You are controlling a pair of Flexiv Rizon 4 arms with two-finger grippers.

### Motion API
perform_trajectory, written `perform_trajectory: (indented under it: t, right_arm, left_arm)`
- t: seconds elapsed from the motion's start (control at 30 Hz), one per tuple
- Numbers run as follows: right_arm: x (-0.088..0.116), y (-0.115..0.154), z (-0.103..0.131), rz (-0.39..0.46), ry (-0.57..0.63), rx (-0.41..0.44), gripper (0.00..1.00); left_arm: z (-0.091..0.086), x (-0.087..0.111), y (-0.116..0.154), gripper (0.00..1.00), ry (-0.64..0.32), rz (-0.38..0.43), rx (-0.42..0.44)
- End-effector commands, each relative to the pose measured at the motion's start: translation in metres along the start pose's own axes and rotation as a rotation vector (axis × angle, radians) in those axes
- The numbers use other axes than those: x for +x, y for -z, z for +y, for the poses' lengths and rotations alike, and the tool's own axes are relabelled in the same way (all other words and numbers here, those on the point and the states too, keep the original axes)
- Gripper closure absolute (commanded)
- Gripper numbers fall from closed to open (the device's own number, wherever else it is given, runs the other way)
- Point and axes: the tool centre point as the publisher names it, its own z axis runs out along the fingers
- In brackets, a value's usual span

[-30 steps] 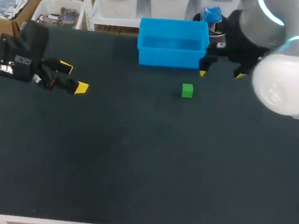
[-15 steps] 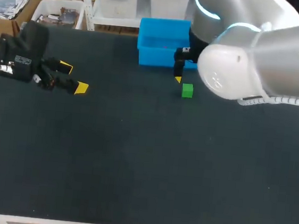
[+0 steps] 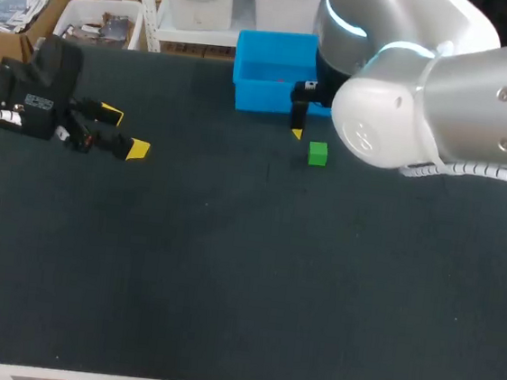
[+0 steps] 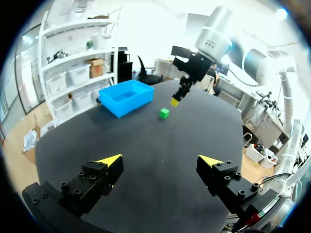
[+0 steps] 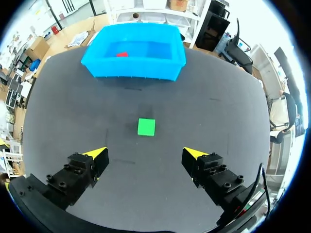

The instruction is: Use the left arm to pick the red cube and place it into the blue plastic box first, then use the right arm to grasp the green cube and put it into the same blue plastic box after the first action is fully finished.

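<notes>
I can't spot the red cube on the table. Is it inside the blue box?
Inside. The right wrist view shows the red cube lying on the floor of the blue plastic box.

1. Blue plastic box [image 3: 263, 98]: just the one.
2. Red cube [image 5: 122, 54]: one.
3. Green cube [image 3: 318, 153]: one as well.
4. Grippers: two, the left gripper [image 3: 124, 131] and the right gripper [image 5: 145, 154].

Red cube [image 5: 122, 54] apparently inside blue box [image 5: 131, 69]; green cube [image 5: 146, 126] nearby.
</notes>
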Motion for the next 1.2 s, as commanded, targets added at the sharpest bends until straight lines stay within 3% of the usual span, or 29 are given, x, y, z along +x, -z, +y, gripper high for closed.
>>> perform_trajectory:
  t: [0.03,0.77,1.2]
  right_arm:
    - [-0.004,-0.017,0.000,-0.005,0.007,-0.005,0.00]
    - [-0.027,-0.078,-0.002,0.021,0.044,-0.002,0.00]
    - [-0.028,-0.090,-0.004,0.045,0.044,0.005,0.00]
  left_arm:
    - [0.000,0.003,0.000,0.00,-0.003,-0.013,0.001]
    - [0.000,0.003,0.000,0.00,-0.003,-0.013,0.001]
    - [0.000,0.003,0.000,0.00,-0.003,-0.013,0.001]
